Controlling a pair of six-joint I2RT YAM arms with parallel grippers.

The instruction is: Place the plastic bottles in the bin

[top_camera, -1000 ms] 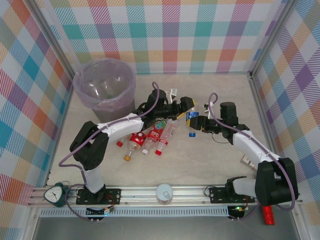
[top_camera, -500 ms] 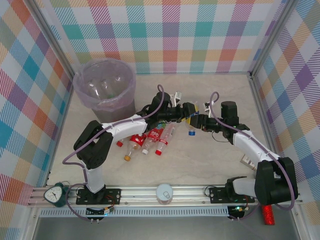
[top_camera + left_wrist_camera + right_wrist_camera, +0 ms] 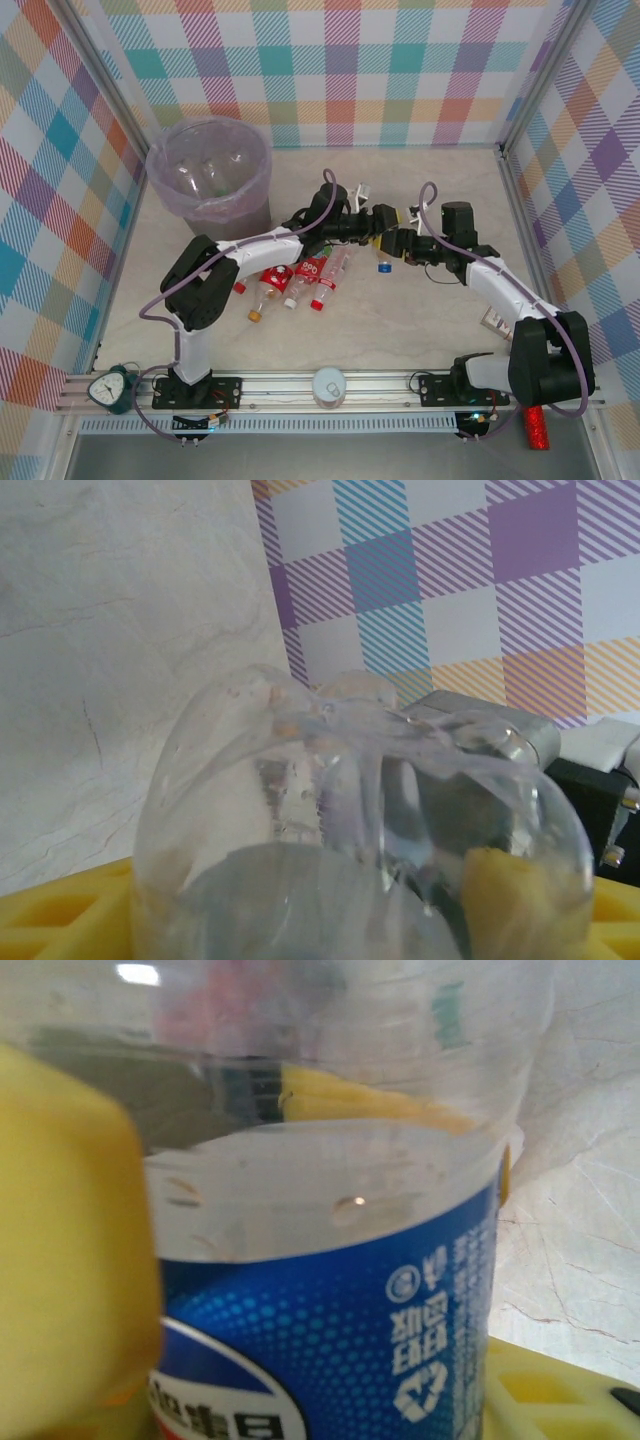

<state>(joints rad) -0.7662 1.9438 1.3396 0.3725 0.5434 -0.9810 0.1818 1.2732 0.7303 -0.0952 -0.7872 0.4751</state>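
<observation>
The blue-labelled bottle (image 3: 330, 1290) hangs above the table between both arms, its blue cap (image 3: 383, 266) pointing toward the near edge. My right gripper (image 3: 392, 243) is shut on its labelled body, one yellow finger (image 3: 70, 1260) against it. My left gripper (image 3: 386, 222) is closing around its clear base (image 3: 300, 780), yellow fingers (image 3: 60, 910) on either side. Four bottles with red, orange and white caps lie side by side under the left arm. The grey bin (image 3: 165, 185) stands at the back left with clear bottles (image 3: 205, 172) inside.
A small white bracket is mounted behind the left gripper. On the front rail are a green timer (image 3: 110, 388), a white round disc (image 3: 328, 382) and a red item (image 3: 537, 428). Checked walls enclose the table on three sides.
My left gripper has reached rightward and come onto the base of the blue-labelled bottle. My right gripper has held the bottle in place.
</observation>
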